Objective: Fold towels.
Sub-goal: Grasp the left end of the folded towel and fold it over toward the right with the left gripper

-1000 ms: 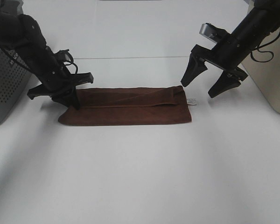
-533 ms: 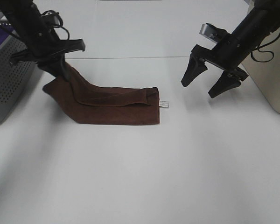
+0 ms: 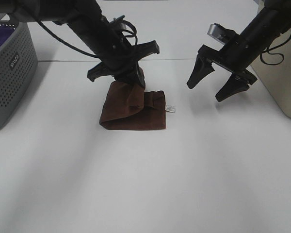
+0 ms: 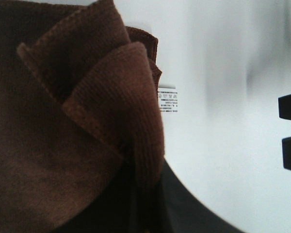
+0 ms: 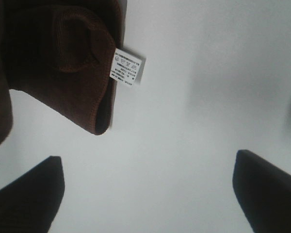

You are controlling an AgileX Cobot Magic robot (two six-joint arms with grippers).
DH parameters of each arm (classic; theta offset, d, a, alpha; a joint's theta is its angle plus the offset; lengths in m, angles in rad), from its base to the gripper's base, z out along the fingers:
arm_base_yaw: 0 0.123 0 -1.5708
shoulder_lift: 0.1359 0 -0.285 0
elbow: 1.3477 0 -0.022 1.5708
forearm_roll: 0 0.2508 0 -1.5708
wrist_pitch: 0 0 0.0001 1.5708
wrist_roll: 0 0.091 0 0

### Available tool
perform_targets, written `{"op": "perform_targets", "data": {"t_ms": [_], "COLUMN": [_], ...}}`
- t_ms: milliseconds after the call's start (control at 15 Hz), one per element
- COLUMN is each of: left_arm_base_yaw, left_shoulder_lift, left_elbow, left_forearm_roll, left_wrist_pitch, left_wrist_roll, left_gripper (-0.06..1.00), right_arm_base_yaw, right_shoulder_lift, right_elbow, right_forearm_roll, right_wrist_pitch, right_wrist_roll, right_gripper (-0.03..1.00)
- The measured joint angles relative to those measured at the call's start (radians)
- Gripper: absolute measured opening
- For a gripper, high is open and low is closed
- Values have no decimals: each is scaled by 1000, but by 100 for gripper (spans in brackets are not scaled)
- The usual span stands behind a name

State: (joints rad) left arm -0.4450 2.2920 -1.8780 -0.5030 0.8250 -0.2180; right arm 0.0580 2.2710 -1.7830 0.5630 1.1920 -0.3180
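Your left gripper (image 3: 131, 80) is clamped on one end of the towel (image 3: 132, 115) and holds that end lifted above the rest of the cloth. The left wrist view shows brown fabric bunched in folds right against the finger. The towel sits on the white table (image 3: 145, 184) a little left of centre, lower layer flat, its long axis running side to side across the table.

Here's the relation that matters. The white tag (image 3: 170, 108) marks the far end, poking out toward your right arm, and the held end hangs over the cloth short of that tagged edge, by my reading. So the lay-down runs along that axis, toward the tag.

Your right gripper (image 3: 204, 92) hovers with jaws spread wide and nothing in them, off the table and apart from the towel, out beyond the tag. The left arm is the one on the cloth; the right is merely near. The grey basket (image 3: 9, 82) with the purple cloth (image 3: 0, 41) stands at the left, well apart.
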Motion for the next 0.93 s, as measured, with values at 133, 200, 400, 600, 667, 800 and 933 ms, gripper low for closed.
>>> {"op": "perform_targets", "data": {"t_ms": [133,200,400,600,667,800,933], "left_arm_base_yaw": [-14,-14,-14,-14,-14,-6,64], "left_shoulder_lift": [44,59,72,72,71,62,11], "left_elbow": [0,0,0,0,0,0,0], "left_forearm_roll": [-2,-5,-66,-234,-277,-301,-265], "left_wrist_pitch": [-37,-44,-74,-142,-155,-158,-148], "left_wrist_roll": [-58,-88,-117,-70,-17,81,210], "left_gripper": [4,6,41,70,72,73,73], "right_arm_base_yaw": [0,0,0,0,0,0,3], "right_shoulder_lift": [0,0,0,0,0,0,0], "right_elbow": [0,0,0,0,0,0,0], "right_forearm_roll": [2,2,3,39,51,86,198], "right_wrist_pitch": [2,2,2,9,11,12,13], "right_wrist_roll": [13,14,14,15,14,5,-45], "right_gripper": [88,88,88,88,88,88,88]}}
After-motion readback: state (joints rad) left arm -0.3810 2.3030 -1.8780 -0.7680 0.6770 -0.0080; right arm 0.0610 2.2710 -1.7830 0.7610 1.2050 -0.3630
